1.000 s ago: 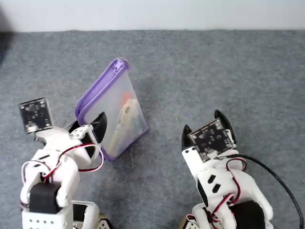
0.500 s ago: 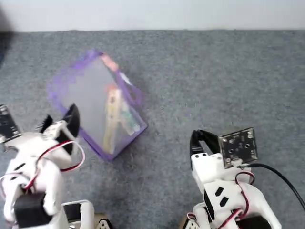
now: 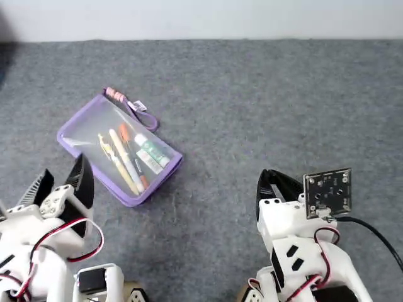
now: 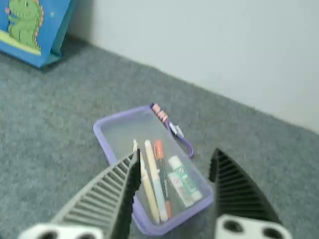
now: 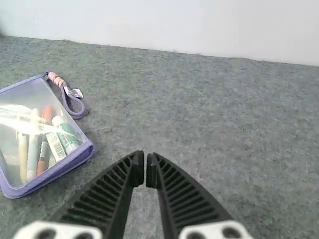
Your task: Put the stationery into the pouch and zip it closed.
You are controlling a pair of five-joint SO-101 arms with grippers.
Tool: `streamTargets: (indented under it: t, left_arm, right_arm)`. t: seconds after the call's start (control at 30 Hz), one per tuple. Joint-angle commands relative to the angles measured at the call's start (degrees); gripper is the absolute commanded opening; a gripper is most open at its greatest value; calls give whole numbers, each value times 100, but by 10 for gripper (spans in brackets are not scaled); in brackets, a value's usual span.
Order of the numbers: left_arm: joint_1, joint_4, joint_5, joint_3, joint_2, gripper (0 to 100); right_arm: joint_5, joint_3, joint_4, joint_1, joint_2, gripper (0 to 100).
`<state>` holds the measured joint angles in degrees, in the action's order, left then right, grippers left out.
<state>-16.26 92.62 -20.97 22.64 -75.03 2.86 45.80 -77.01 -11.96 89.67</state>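
Purple pouch (image 3: 94,129) flat on bench (image 3: 283,94), pens (image 3: 123,162) inside, zip seemingly closed. Left gripper (image 3: 60,178), fingers apart, just beside pouch's near edge, long axis slanting across it. Right gripper (image 5: 145,160), fingers together, well apart from pouch.

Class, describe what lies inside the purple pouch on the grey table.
Through the clear side of the pouch show several pens, one orange-tipped, and a small green-and-white tube. Whatever lies beneath them is covered, so it cannot be told.
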Motion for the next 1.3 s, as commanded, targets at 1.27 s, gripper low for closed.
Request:
streamTargets:
  t: [1.27]
  left_arm:
    - [510,-2066,1020,6703,-2884,14]
  right_arm:
    - [-527,3824,48,1244,1429,15]
